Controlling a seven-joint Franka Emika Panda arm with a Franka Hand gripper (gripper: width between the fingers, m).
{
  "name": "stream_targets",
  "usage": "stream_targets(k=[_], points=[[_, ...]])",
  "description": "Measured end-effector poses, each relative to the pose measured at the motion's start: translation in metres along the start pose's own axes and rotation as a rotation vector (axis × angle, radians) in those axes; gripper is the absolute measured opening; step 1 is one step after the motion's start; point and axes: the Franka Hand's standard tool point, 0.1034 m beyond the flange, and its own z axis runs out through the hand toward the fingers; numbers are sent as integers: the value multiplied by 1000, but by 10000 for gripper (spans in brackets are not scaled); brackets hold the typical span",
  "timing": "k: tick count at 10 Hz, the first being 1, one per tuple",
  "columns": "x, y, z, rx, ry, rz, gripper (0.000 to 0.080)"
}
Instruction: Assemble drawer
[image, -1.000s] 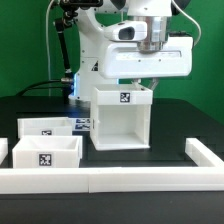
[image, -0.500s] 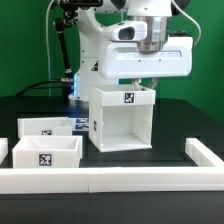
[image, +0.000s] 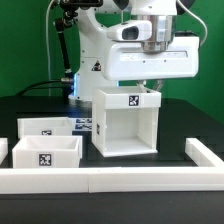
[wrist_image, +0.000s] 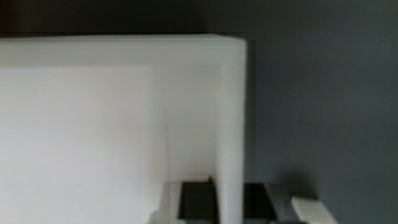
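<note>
The tall white drawer case stands upright on the black table, open side facing the camera, with a tag on its top front edge. My gripper comes straight down onto the case's top at the exterior view's right. In the wrist view the case's thin wall runs between my two dark fingers, and my gripper is shut on it. Two small open-topped white trays sit at the exterior view's left, one farther back and one nearer, each with a tag.
The marker board lies flat between the back tray and the case. A long low white border rail runs along the front, with a side rail running back from it at the right. The robot's white base stands behind the case.
My gripper and the case have shifted together a little toward the exterior view's right. The trays have not moved.
</note>
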Motion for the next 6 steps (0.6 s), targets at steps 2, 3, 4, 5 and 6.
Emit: stream_targets(k=[2,3,4,5,6], points=[[24,-2,0,3,46,3,38],[34,-2,-1,5,73,20,38],[46,-6,-1,8,107,40,38],[55,-8,-1,11,121,43,38],[55,-8,-1,11,121,43,38]])
